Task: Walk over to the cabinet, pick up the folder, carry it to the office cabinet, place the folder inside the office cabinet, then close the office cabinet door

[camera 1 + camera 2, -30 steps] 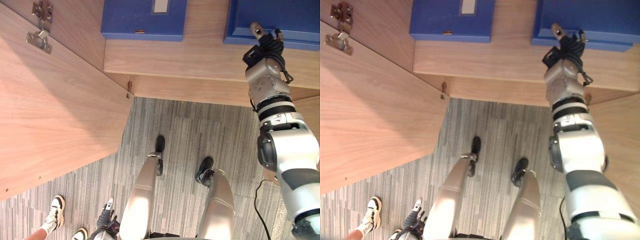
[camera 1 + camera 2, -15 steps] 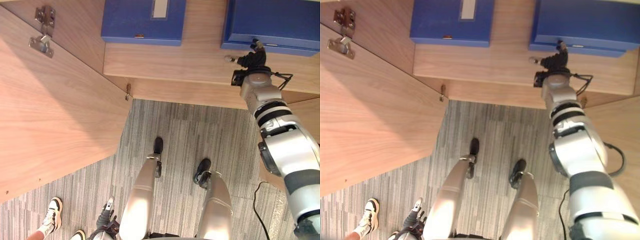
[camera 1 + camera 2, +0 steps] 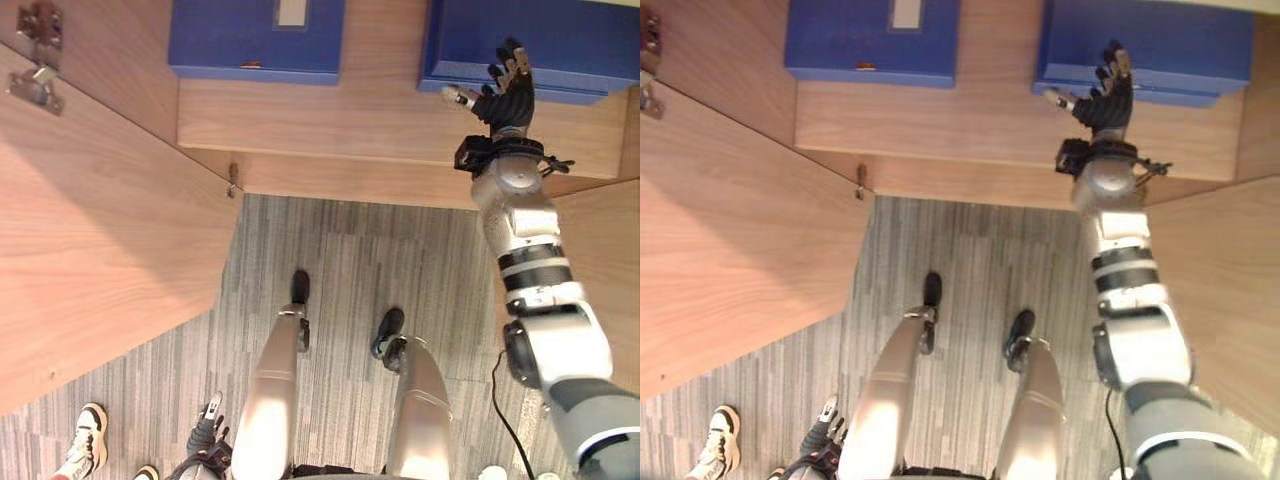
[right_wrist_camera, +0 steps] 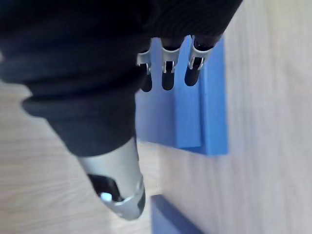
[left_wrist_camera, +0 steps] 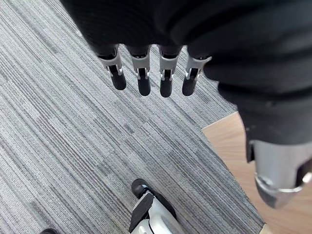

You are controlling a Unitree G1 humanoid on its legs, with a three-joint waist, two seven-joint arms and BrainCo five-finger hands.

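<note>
A: Head view, left to right. An open light-wood cabinet door [image 3: 100, 230] takes the left side, with a metal hinge [image 3: 35, 85] at upper left. A person's white-and-black shoe [image 3: 88, 428] is at lower left. The left hand [image 3: 207, 438] hangs at the bottom, left of centre, over the grey striped carpet [image 3: 350, 250].
B: Left hand state?
A: Fingers straight and loose, holding nothing. Idle.
B: Folders?
A: Three, flat on the light-wood shelf [image 3: 340, 120] along the top, one at left and two stacked at right. The left blue rectangular folder [image 3: 257, 40] is at upper centre-left. The right blue rectangular folder [image 3: 525, 35] is at upper right, on top of the third.
B: Right hand?
A: The right hand [image 3: 508, 95] is at upper right, fingers spread wide, thumb out toward frame left, empty. Its fingertips overlap the right blue rectangular folder's near edge. Contact can't be told.
B: Relation for the next move?
A: That folder lies straight ahead of the fingertips, further up the frame. Its near edge runs across the frame. The top is cut off, so the long axis isn't certain. The right hand is far nearer; the left hand is low and well apart.
B: Stage?
A: Judgement only: the folder is on the shelf, the hand is open and the door is open. Whether that's pickup or placement can't be told.
</note>
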